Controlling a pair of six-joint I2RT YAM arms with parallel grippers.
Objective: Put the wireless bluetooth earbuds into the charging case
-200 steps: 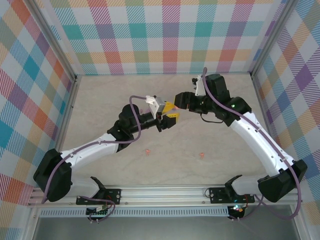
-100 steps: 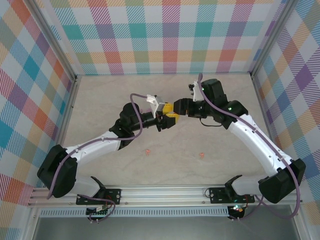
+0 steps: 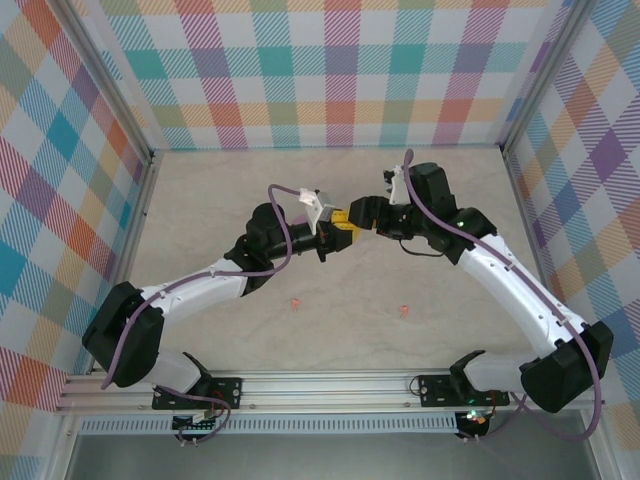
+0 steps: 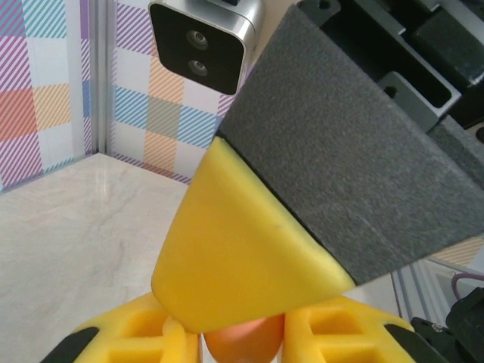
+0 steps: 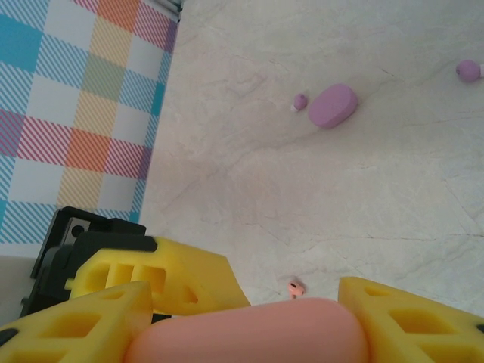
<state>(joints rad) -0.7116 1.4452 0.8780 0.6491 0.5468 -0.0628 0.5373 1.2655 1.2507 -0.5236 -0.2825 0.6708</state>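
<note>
Meeting at the middle of the table (image 3: 200, 200), well apart from the checkered walls (image 3: 300, 80), both grippers hang over bare surface. The right gripper (image 3: 358, 212) clamps the salmon charging case (image 5: 249, 336) by its two ends. The left gripper (image 3: 338, 233) presses its fingers (image 4: 128, 340) on a rounded part of this case, mostly hidden behind a yellow finger of the right gripper. Two salmon earbuds (image 3: 296, 302) lie apart near the front rail (image 3: 330, 385). A purple case (image 5: 333, 105) lies farther away, a purple earbud (image 5: 300, 100) just beside it.

Salmon-pink case (image 5: 249, 333), purple case (image 5: 333, 105), yellow fingers (image 5: 412, 318), pastel plaid walls (image 3: 300, 70), beige marbled table (image 3: 200, 200)
</note>
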